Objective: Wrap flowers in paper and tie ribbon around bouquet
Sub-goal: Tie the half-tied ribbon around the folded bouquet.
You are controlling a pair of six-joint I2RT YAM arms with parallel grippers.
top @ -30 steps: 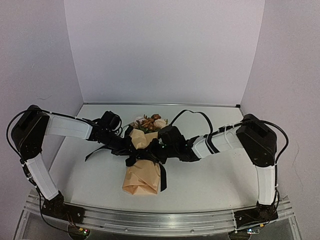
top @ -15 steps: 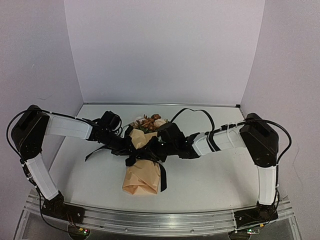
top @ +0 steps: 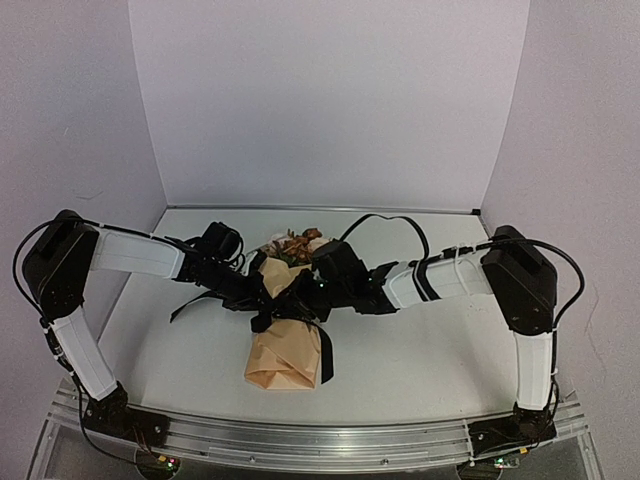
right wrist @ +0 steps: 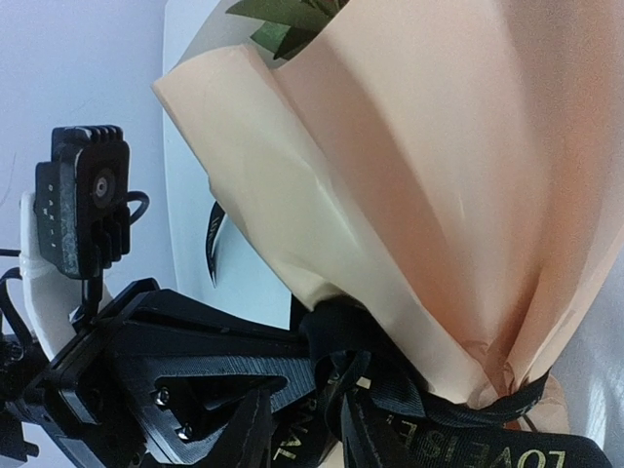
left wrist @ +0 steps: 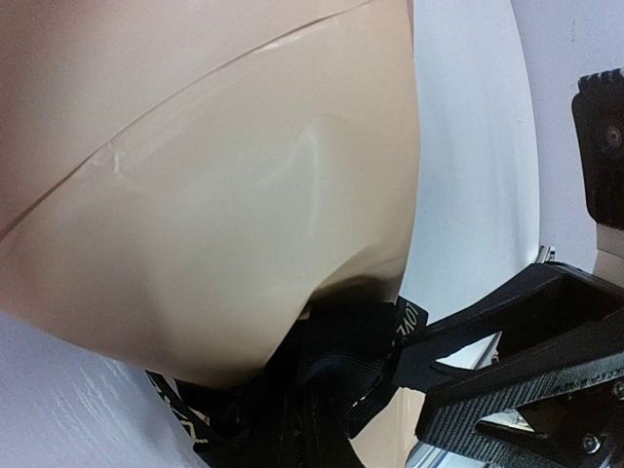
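The tan paper cone bouquet [top: 285, 355] lies on the white table [top: 420, 350]. The black ribbon with light letters [right wrist: 439, 429] wraps its middle. The left gripper [top: 263, 300] pinches the ribbon tight. I cannot tell if the right gripper [top: 303, 298] is open. The cream and orange-brown flowers [top: 300, 243] are at the far end.

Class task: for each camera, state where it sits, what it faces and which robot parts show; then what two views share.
Top external: above and behind the bases, looking down on the table; left arm and right arm reach to the bouquet.
Left wrist: on the left arm, close against the paper and ribbon; the right gripper shows opposite.
Right wrist: on the right arm, facing that bundle from the other side; the left gripper shows.
Shared: both wrist views show ribbon tied round paper.
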